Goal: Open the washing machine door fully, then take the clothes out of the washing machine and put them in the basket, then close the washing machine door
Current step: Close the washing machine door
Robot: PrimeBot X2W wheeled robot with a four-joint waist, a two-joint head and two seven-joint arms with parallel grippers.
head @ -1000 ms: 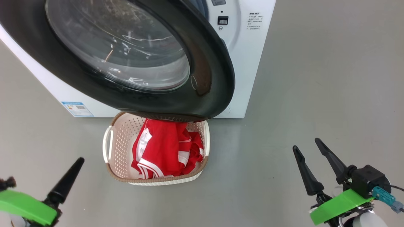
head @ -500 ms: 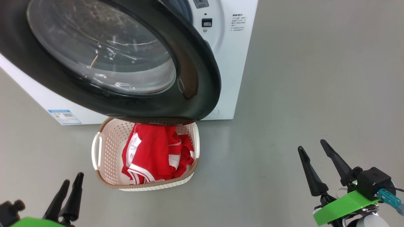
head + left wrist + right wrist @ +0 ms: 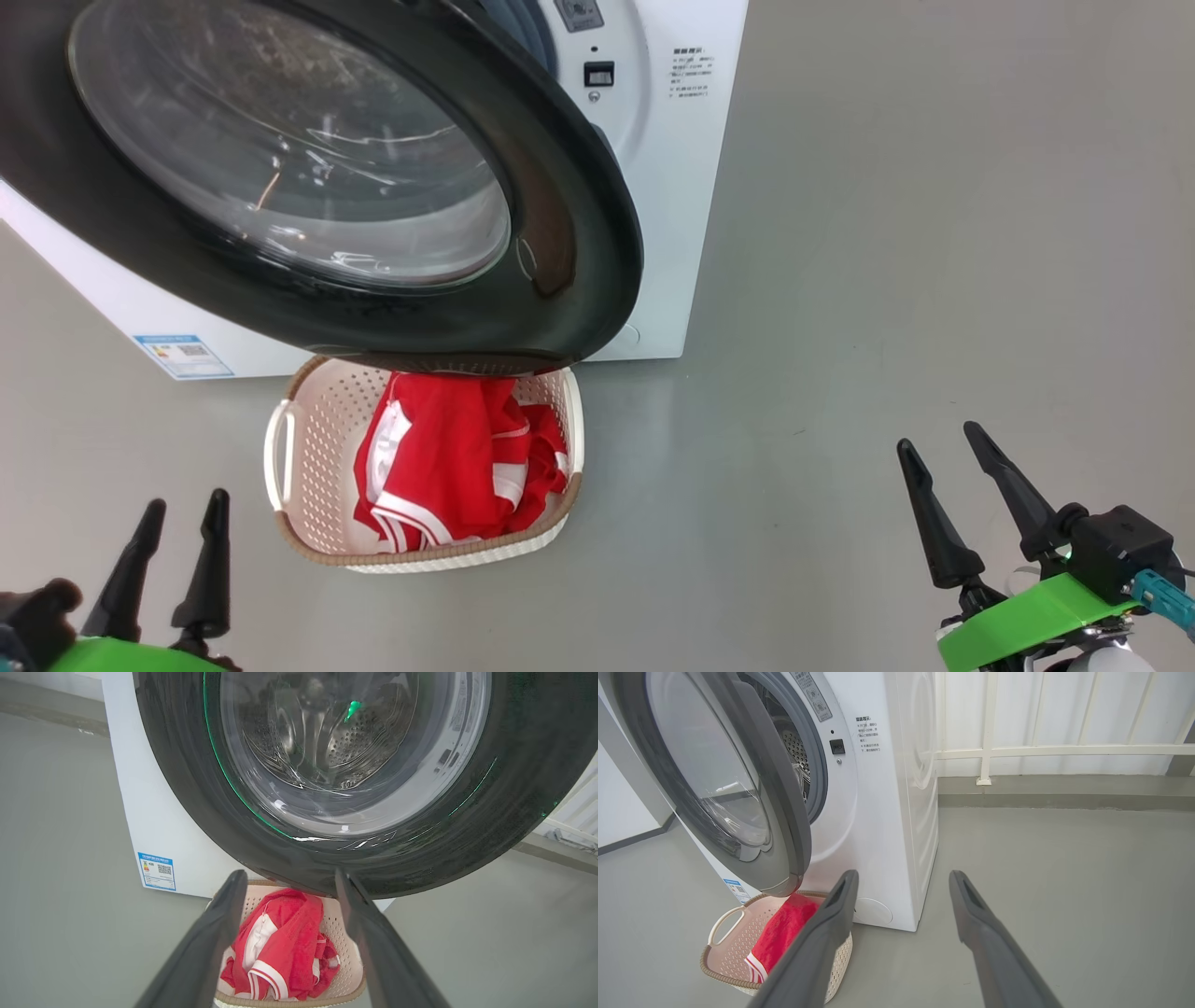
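Left gripper (image 3: 187, 499) and right gripper (image 3: 937, 435): fingers apart, empty. Red clothes (image 3: 448, 467) with white stripe trim lie in the cream perforated basket (image 3: 322, 553) under the black-rimmed door (image 3: 579, 233)

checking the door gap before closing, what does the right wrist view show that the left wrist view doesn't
Right wrist view: the washing machine door edge-on, swung clear of the grey rubber ring, the machine's side panel, a white railing. Left wrist view: the door's glass face-on, with a green glint. Both: the basket holding the clothes.
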